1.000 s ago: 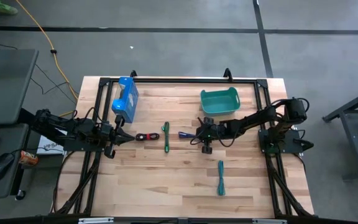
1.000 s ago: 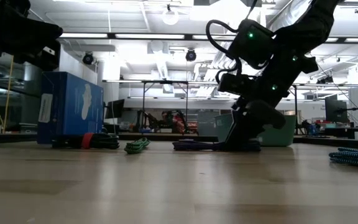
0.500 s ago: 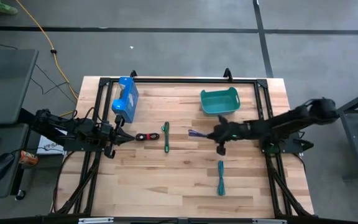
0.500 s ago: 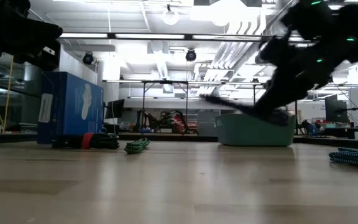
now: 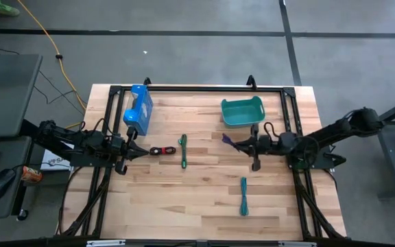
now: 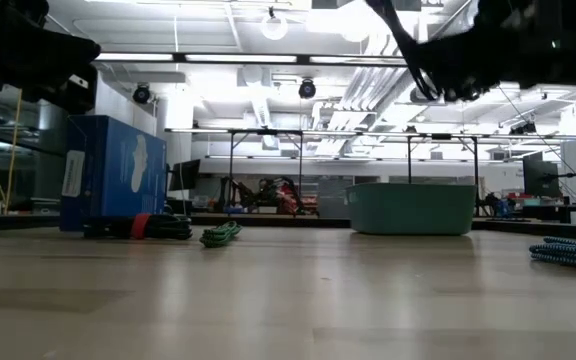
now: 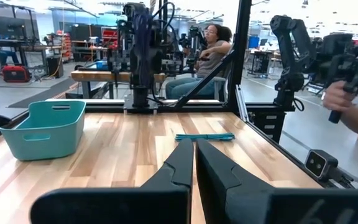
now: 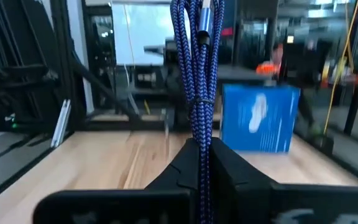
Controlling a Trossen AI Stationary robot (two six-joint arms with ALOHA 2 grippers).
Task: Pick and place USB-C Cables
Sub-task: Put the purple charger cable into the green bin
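The right claw (image 5: 242, 143) is clamped on the dark blue cable (image 8: 197, 74), holding it above the desk (image 5: 204, 185) just in front of the teal bin (image 5: 242, 112). The left claw (image 5: 137, 151) rests pressed together beside the red-and-black cable (image 5: 160, 151).
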